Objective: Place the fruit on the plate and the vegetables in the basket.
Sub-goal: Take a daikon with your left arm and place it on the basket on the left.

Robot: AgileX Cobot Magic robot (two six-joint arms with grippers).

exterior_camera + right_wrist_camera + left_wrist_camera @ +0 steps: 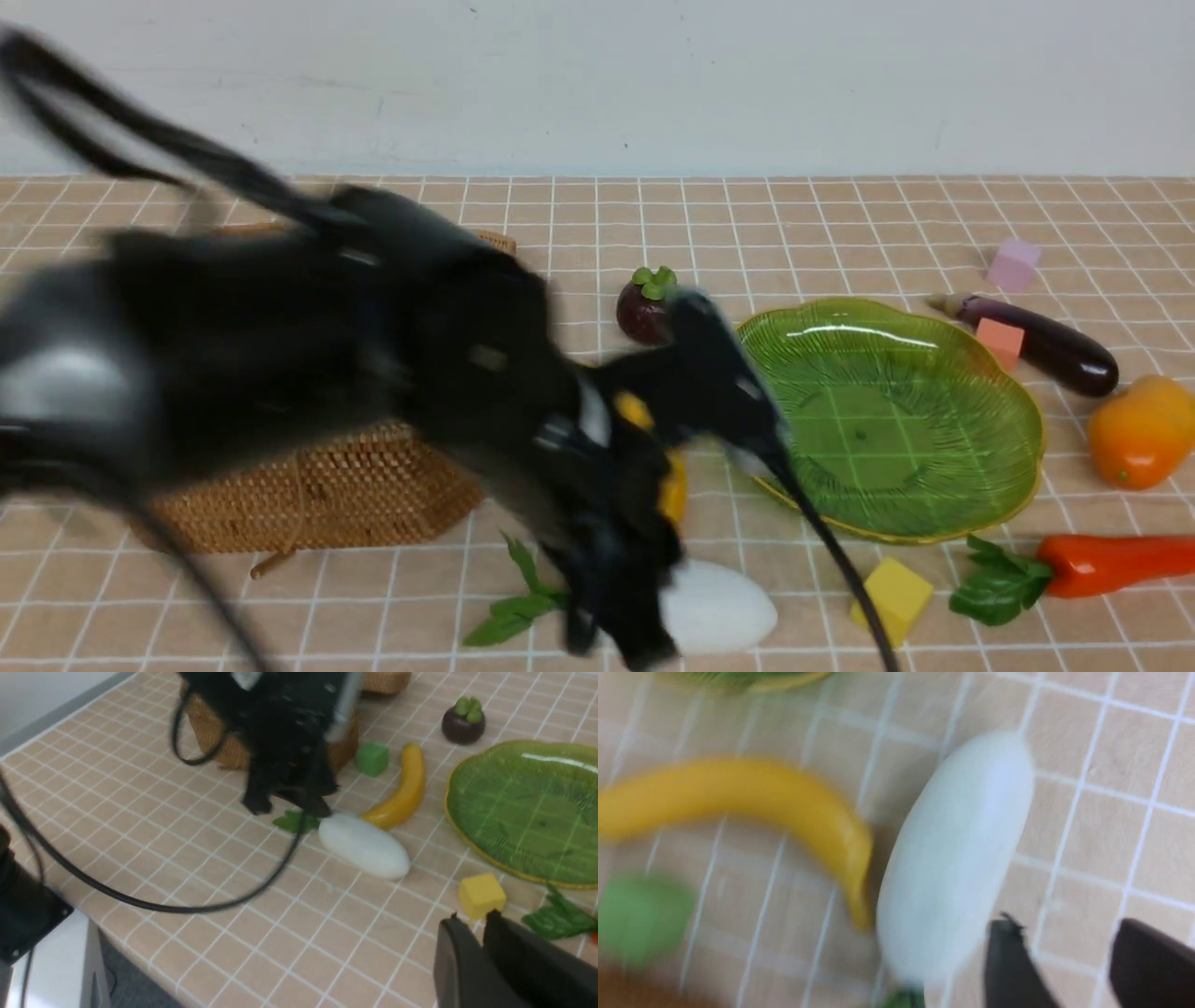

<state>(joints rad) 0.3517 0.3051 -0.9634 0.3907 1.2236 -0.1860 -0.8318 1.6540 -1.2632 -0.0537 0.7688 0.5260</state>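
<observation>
Left gripper [1064,926] is hovering just beside the white radish [719,607], jaws parted, only tablecloth [1087,835] showing between them. You are seeing the white radish lying off the near-left rim of the plate [896,411], the banana [404,793] touching it; the mangosteen [642,313] is sitting at its far-left rim. Right gripper [469,919] is showing fingers pinched together, gripping nothing.

Radish [719,609] lies just before banana [674,487]; basket [327,504] left, plate [934,392] right.
</observation>
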